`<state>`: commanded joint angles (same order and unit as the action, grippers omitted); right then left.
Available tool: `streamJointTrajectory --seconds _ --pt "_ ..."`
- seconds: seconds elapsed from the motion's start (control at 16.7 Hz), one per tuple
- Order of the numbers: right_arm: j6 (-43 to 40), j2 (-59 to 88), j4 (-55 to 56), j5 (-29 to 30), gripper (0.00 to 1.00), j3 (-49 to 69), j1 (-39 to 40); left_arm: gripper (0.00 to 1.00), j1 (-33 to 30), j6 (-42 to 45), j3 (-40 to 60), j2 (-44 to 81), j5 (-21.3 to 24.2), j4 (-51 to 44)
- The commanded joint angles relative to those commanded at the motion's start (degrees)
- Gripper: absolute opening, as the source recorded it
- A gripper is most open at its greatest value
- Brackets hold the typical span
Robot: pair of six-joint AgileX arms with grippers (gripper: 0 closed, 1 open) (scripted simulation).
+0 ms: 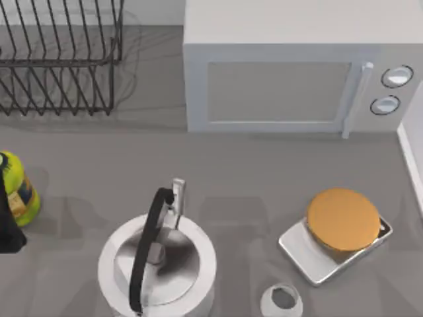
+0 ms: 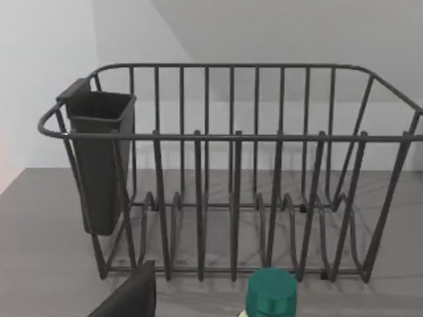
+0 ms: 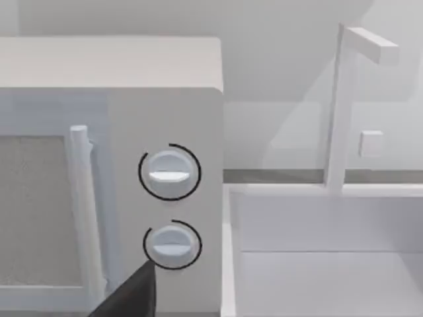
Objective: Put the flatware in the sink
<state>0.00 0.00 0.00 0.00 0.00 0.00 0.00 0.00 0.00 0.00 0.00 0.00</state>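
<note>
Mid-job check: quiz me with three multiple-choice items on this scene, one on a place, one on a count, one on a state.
1. The round orange disc lies on: A the wire rack; B the silver metal tray; C the kettle lid.
2. Round dials on the white microwave: A one; B two; C four.
3. The microwave door is: A shut; B ajar; C removed.

B: the disc overlaps the tray. B: two dials show on its front. A: the door sits flush with the front.

left end effector: dark, at table's left edge | right arm: finger tip visible
</note>
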Motion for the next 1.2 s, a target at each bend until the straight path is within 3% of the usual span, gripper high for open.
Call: streamJointTrajectory --seconds 0.42,1.2 --pt "-1.43 9.34 -8.08 -0.14 1.00 7.78 -4.67 1.00 0.00 0.00 0.00 0.00 0.00 0.00" --pt "-8.62 71.52 -50.87 -1.37 1.00 44.86 -27.52 1.00 0.00 0.00 0.00 0.00 0.00 0.00"
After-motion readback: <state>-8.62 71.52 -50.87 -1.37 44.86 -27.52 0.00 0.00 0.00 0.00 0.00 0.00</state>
